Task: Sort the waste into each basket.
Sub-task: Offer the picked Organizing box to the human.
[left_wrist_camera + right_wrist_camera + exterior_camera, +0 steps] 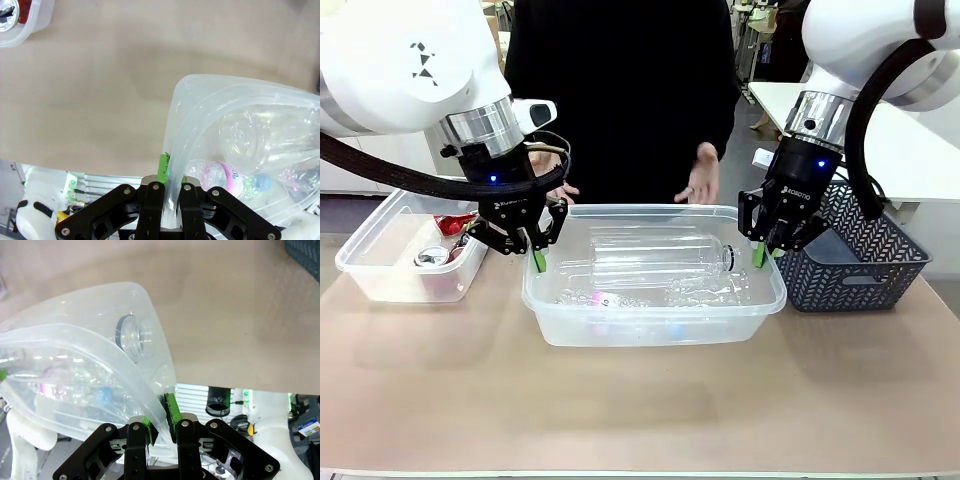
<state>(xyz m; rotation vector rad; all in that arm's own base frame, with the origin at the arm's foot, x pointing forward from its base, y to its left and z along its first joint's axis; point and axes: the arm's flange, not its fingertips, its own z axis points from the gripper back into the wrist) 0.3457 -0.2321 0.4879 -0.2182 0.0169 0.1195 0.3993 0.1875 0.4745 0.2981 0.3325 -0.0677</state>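
- Left gripper and right gripper: jaws pinching opposite rims of the middle tub of bottles.
- Tub of cans on surface, left; grey basket right.
- Person's hand behind.

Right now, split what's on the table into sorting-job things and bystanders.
Part of the job:
- middle clear tub holding plastic bottles
- left clear tub holding cans
- left pincer and right pincer, each shut on the middle tub's rim
- dark lattice basket

Lying about:
- person's hand
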